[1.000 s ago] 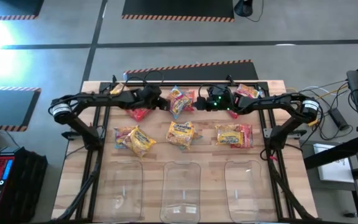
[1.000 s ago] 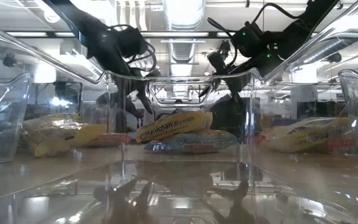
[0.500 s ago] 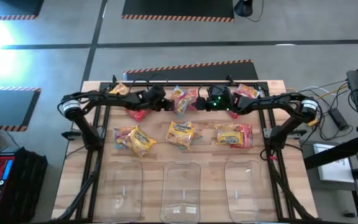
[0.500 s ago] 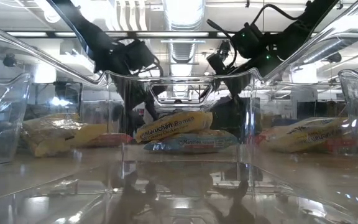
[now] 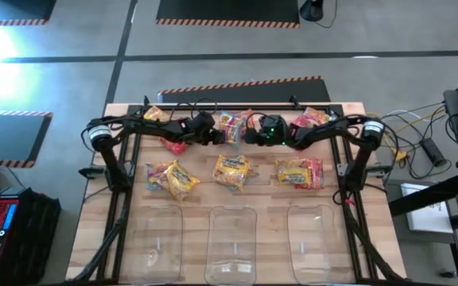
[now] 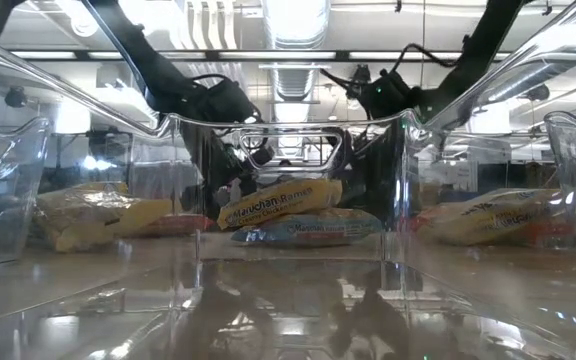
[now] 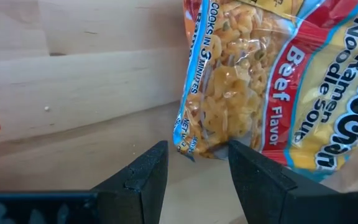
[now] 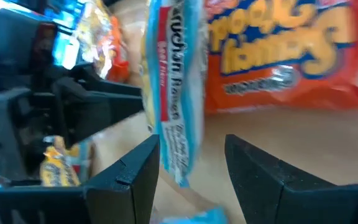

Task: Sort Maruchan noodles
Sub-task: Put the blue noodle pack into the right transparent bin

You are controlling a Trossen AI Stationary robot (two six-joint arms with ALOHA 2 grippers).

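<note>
Several Maruchan noodle packets lie on the wooden table [image 5: 348,238]. A blue-edged beef packet [image 5: 233,127] sits at the far middle, leaning on its neighbour. My left gripper [image 5: 215,135] comes at it from the table's left. It is open, its fingers either side of the packet's corner [image 7: 190,144]. My right gripper [image 5: 250,135] faces it from the right, also open, and the packet's thin edge [image 8: 174,112] reaches down between its fingers. Other packets: yellow [image 5: 151,114], red [image 5: 177,145], red [image 5: 312,117].
A row of packets lies mid-table [image 5: 172,179] [image 5: 231,169] [image 5: 299,172]. Three clear bins [image 5: 156,234] [image 5: 231,238] [image 5: 312,234] stand along the near edge. Black frame rails [image 5: 126,183] [image 5: 344,183] run down both sides.
Both grippers have come down toward the table and closed in on the middle far packet, the left one moving toward the table's right and the right one toward its left. Their finger gaps look unchanged.
</note>
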